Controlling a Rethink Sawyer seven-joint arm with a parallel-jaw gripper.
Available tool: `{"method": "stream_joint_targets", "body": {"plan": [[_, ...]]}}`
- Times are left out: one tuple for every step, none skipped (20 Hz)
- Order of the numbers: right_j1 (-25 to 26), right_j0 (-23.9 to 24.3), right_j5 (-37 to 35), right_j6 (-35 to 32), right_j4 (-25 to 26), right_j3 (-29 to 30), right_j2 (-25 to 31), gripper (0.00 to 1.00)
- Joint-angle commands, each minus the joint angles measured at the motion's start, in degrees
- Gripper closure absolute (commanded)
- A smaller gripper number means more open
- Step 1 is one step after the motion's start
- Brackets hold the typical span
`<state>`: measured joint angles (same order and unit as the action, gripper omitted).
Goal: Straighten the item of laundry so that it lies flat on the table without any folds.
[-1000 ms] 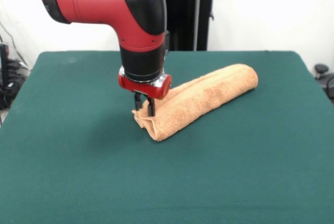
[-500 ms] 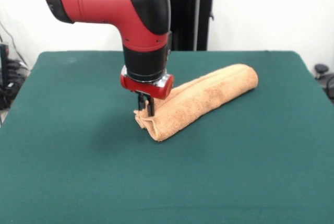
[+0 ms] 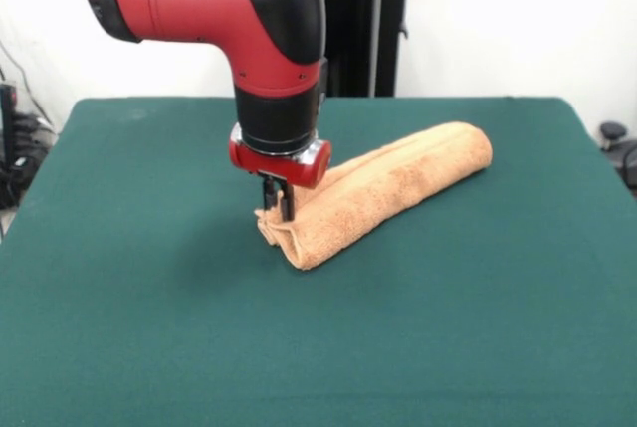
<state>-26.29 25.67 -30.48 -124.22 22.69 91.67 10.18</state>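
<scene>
Here the arm (image 3: 269, 39) points straight down, jaws pinching the folded towel's (image 3: 383, 191) left end

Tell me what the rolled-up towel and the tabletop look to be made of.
The towel: soft terry cloth, by the look, orange-tan with a fuzzy, looped, matte pile and soft rounded folds. The tabletop: covered in dark green felt-like fabric, matte and even, with no shine; what lies beneath the cloth cannot be seen.
</scene>
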Motion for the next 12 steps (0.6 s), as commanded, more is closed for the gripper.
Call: {"method": "stream_joint_targets", "body": {"plan": [[-1.16,-3.21,-3.24,1.24,-2.07,3.37,6.72,1.0],[-1.44,-3.26,-3.43,1.1,-2.3,3.51,6.79,1.0],[-1.65,-3.11,-3.85,1.05,-2.77,3.56,7.1,1.0],[-1.73,-2.99,-4.06,1.21,-2.93,3.57,7.3,1.0],[-2.04,-2.8,-4.61,1.42,-3.28,3.67,7.61,1.0],[-2.2,-2.74,-4.91,1.52,-3.44,3.73,7.71,1.0],[-2.57,-2.66,-5.44,1.73,-3.66,3.79,7.82,1.0],[-2.8,-2.61,-5.64,1.79,-3.79,3.91,7.85,1.0],[-3.24,-2.5,-6.17,1.99,-4.04,4.11,7.94,1.0],[-3.48,-2.45,-6.45,2.13,-4.17,4.21,7.95,1.0],[-3.84,-2.34,-6.8,2.32,-4.31,4.46,7.97,1.0],[-3.92,-2.33,-6.78,2.38,-4.35,4.54,7.92,1.0]]}}
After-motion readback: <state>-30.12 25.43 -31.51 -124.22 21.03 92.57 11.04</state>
